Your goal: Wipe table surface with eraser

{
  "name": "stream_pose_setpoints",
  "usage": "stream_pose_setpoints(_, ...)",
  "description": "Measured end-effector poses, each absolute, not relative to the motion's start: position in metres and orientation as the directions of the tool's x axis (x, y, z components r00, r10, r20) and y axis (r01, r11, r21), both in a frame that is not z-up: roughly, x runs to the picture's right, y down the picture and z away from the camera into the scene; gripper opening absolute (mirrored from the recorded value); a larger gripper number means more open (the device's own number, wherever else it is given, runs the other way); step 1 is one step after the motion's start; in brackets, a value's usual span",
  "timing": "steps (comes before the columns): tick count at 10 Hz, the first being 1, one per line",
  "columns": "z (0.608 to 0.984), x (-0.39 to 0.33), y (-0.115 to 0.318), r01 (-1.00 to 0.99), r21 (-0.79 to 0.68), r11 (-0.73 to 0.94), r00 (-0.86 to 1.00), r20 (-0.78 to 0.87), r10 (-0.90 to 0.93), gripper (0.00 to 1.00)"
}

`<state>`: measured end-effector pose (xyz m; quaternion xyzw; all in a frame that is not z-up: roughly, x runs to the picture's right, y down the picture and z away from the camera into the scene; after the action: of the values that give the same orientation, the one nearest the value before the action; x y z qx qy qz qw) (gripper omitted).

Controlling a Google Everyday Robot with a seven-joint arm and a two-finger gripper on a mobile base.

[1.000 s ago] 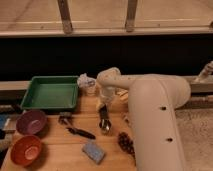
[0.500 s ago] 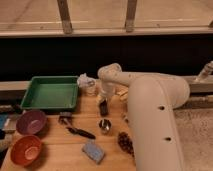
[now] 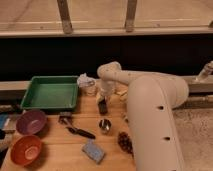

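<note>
Nearest the cam: the blue-grey sponge (image 3: 93,150) at the front edge, a dark brownish clump (image 3: 124,142) to its right (can't ID it), and the orange bowl (image 3: 25,149) bottom-left w/ the purple bowl (image 3: 31,121) just behind it. The big white arm (image 3: 152,125) fills the right foreground and curves up and back toward mid-table. Next row: a slim black-handled tool (image 3: 80,131) lying diagonal, and a small metal cup (image 3: 104,125) just right of it. Behind the cup, the gripper (image 3: 103,102) points straight down over the table surface (image 3: 65,150), and the eraser (image 3: 103,107) sits right at its tips: a small black block, long axis running roughly near-to-far, i.e. toward the cam. So the eraser is directly under or between the jaws, not off to a side; my read is the jaws are closed on it, w/ its lower end at or v. close to the wood, though actual contact w/ the tabletop can't be confirmed. Any wipe stroke prob. needs to steer clear of the cup just in front. Further back: the green tray (image 3: 50,93) to the left, a crumpled white thing (image 3: 86,81) and a small container beside the wrist, hard to make out. Fingers themselves are mostly lost against the black block; table's right part is hidden by the arm.
</note>
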<state>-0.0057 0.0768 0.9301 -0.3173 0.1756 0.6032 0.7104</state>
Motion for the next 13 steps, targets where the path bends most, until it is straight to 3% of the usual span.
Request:
stream_pose_setpoints(5,0.914,-0.032,0.068,-0.941,-0.297,0.164,0.316,-0.588,0.745,0.06)
stream_pose_setpoints(9,0.888,-0.071,0.095,-0.901,-0.362,0.239,0.414,-0.553,0.722,0.06)
stream_pose_setpoints(13,0.899,-0.059,0.126,-0.916,-0.333,0.223,0.389,-0.605,0.695,0.06)
